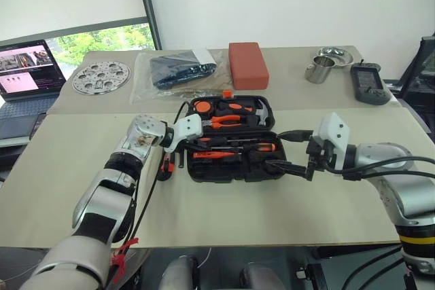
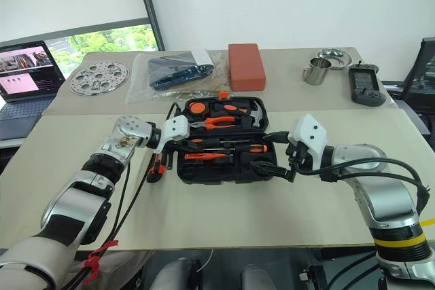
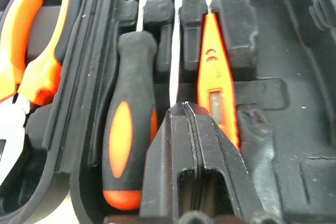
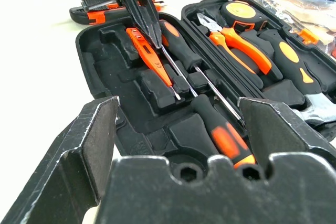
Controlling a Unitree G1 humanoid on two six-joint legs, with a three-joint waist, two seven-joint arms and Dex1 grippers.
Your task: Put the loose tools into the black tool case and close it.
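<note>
Beige table (image 1: 272, 202) stood before a white wall, with a laptop at its left end. From the head views, the black tool case (image 1: 234, 176) lay open in the middle of it. The left gripper (image 1: 198, 142) reached into the case from the left. The right gripper (image 1: 274, 149) hovered at the case's right edge with its jaws wide apart and the second screwdriver's handle between them, not yet gripped. The utility knife (image 2: 156, 166) lay on the table just beside the case, under the left wrist.

From the left wrist view, the fingers were together. The thin shaft of the second screwdriver (image 3: 175, 51) ran out from beneath their tips, so they seemed to rest over it. The first screwdriver (image 3: 128, 129) and the tester screwdriver (image 3: 215, 93) lay in recesses on either side.

From the right wrist view, the second screwdriver's handle lay close to the open right fingers (image 4: 97, 145).

I judged these tools light and stiff. The bare steel shaft was probably slippery, and the rubbery handle offered the surer hold. The knife looked best taken across the middle of its body. The case seemed rigid, and its lid best pushed at the far rim.
</note>
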